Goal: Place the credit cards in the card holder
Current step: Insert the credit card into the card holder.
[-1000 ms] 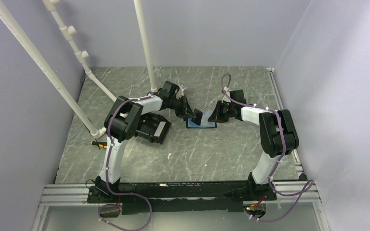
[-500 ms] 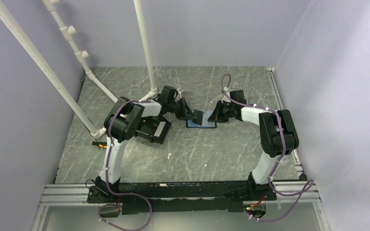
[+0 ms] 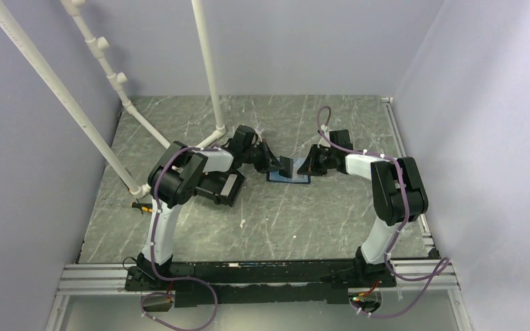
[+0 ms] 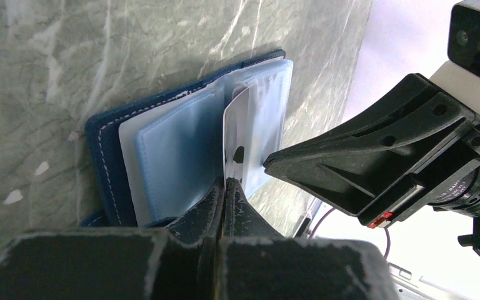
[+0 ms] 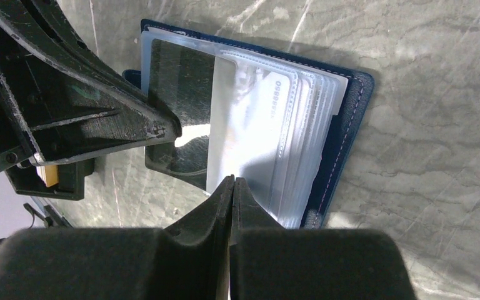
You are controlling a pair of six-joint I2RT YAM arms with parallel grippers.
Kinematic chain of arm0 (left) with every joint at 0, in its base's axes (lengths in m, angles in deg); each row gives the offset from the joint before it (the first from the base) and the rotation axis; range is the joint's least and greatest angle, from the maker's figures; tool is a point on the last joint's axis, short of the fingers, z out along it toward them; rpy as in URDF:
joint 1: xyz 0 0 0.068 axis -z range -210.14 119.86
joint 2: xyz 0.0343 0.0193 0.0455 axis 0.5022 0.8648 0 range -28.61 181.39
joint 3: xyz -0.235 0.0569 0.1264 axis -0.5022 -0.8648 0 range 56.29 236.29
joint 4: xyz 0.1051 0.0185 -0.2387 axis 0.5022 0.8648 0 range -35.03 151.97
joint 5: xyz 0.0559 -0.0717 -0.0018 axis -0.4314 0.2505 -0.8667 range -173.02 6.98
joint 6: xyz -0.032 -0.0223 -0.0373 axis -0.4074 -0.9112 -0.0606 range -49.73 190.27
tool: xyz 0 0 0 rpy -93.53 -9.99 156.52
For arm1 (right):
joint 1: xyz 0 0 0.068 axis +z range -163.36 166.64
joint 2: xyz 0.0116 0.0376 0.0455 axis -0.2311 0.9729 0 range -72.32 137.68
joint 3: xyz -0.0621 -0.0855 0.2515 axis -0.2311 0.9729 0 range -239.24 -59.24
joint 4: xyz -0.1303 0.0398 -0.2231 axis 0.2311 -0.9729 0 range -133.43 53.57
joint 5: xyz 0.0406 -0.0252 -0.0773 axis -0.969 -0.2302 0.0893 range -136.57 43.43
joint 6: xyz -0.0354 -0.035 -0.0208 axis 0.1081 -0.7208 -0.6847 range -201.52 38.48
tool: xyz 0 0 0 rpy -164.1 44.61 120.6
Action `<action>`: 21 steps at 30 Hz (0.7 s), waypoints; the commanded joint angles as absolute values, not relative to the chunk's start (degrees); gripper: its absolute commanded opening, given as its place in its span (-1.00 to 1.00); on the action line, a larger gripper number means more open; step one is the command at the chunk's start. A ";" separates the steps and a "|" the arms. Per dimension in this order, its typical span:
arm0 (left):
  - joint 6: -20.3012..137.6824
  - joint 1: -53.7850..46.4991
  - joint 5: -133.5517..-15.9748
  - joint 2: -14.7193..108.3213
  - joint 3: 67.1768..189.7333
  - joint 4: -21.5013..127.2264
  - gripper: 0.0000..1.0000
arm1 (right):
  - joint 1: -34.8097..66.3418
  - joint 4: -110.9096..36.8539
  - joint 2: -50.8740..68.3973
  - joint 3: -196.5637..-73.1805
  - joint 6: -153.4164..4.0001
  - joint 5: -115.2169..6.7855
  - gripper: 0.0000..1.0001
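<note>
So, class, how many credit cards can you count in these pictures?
1 for sure: the black card, pinched upright in the left gripper over the open holder. More may be hidden in its sleeves.

Both arms stretched forward, forearms angled inward, wrists low, left gripper [image 3: 277,165] and right gripper [image 3: 303,167] tip to tip, close but apart, both jaws pinched closed

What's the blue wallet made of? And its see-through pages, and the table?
Card holder cover: looks like leather or fake leather, matte navy with pale stitching. Sleeves: thin clear plastic, glossy, showing reflections. Table: stone-look, grey-green with white veins; maybe just printed.
</note>
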State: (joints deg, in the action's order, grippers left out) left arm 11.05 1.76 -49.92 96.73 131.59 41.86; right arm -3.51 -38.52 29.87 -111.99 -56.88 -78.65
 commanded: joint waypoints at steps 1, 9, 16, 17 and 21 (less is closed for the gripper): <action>11.73 2.79 -56.78 95.79 129.64 40.53 -1.00 | -3.79 -40.15 28.96 -111.56 -57.44 -77.19 -0.95; 12.35 3.33 -55.42 96.62 129.38 39.69 -1.00 | -4.66 -46.00 26.78 -113.83 -57.99 -74.20 -0.61; 15.14 3.75 -55.06 96.75 130.93 43.15 -1.00 | -5.28 -47.99 26.20 -114.57 -60.31 -71.75 -0.44; 15.30 3.97 -55.19 96.73 131.16 43.40 -1.00 | -5.28 -48.08 26.72 -114.72 -60.40 -72.01 -0.45; 15.13 4.30 -54.72 97.22 131.78 43.57 -1.00 | -5.28 -46.97 27.78 -114.42 -60.34 -72.65 -0.54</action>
State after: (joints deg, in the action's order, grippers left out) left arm 12.38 3.00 -51.80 96.67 131.03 38.98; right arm -5.00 -46.19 26.99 -113.28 -58.45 -74.65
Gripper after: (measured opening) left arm 0.011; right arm 0.257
